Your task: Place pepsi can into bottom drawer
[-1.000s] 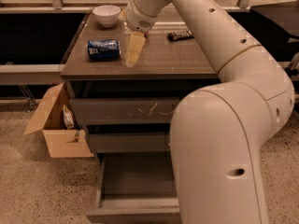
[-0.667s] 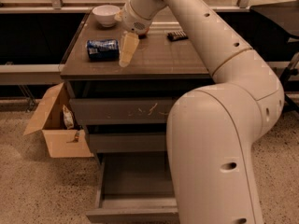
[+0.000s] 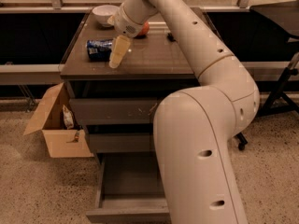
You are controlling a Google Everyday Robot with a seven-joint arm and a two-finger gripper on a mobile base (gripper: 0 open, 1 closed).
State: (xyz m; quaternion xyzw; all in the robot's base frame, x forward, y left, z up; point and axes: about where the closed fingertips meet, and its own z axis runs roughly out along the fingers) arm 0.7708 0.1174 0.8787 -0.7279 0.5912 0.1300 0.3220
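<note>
The pepsi can (image 3: 97,49) is blue with white markings and lies on its side on the cabinet top (image 3: 154,59), near the left edge. My gripper (image 3: 117,55) hangs from the arm just right of the can, pointing down at the top, close beside the can or touching it. The bottom drawer (image 3: 126,214) is pulled out at floor level and its tray shows nothing inside. My arm's big pale body covers the drawer's right part.
A white bowl (image 3: 103,13) and an orange fruit (image 3: 144,28) sit at the back of the top. A small dark object (image 3: 171,36) lies to the right. An open cardboard box (image 3: 56,129) stands on the floor at the left. A black stand (image 3: 280,87) is at the right.
My gripper has moved left across the cabinet top and now sits right next to the can. The can has not moved.
</note>
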